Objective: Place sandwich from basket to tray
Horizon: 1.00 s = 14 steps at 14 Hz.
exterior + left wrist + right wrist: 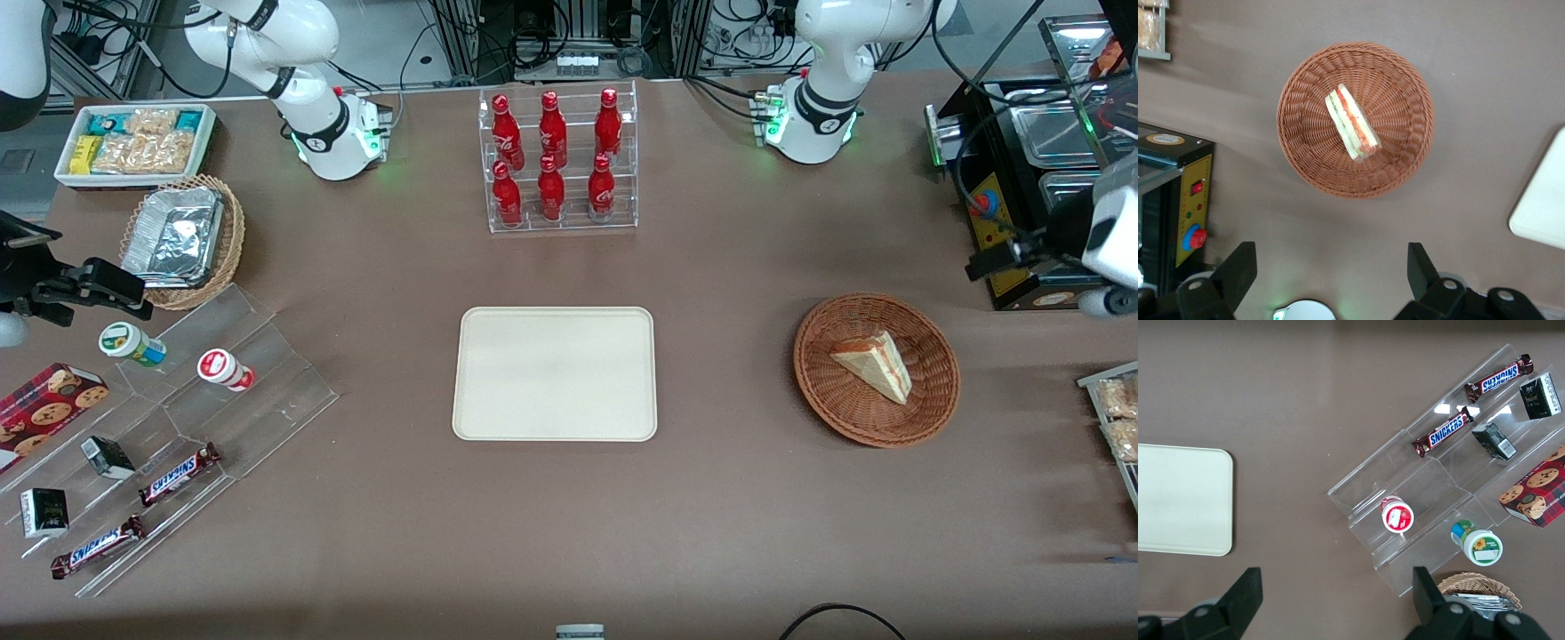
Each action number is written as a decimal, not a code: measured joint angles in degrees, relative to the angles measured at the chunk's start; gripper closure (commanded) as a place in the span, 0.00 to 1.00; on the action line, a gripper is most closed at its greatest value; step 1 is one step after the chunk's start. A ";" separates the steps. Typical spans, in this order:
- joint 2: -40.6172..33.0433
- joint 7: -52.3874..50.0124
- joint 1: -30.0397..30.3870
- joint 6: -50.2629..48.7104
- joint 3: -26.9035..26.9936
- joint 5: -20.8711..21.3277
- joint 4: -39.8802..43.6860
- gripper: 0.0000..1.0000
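The sandwich (875, 364) is lying in the basket (827, 391), well apart from the tray (556, 373), with the gripper (982, 264) hanging near the basket.

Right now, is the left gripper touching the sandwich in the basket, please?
Apart. In the left wrist view the gripper, fingers spread open, shows bare table between it and the basket; the sandwich lies untouched inside.

The sandwich (876, 364) lies in the basket (827, 384), which sits on the table (711, 516) toward the working arm's end, well apart from the tray (556, 373) at the table's middle. The bottle rack (560, 160) stands farther from the front camera than the tray. The gripper (1328, 273) hangs above the table beside the basket, fingers spread wide, touching nothing.
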 measured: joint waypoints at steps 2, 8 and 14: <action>0.55 -3.10 0.10 5.71 -0.05 0.00 -4.96 0.00; 3.06 -14.47 1.08 20.62 -0.05 -0.10 -16.23 0.00; 7.25 -27.02 1.09 38.19 -0.14 -0.23 -27.56 0.00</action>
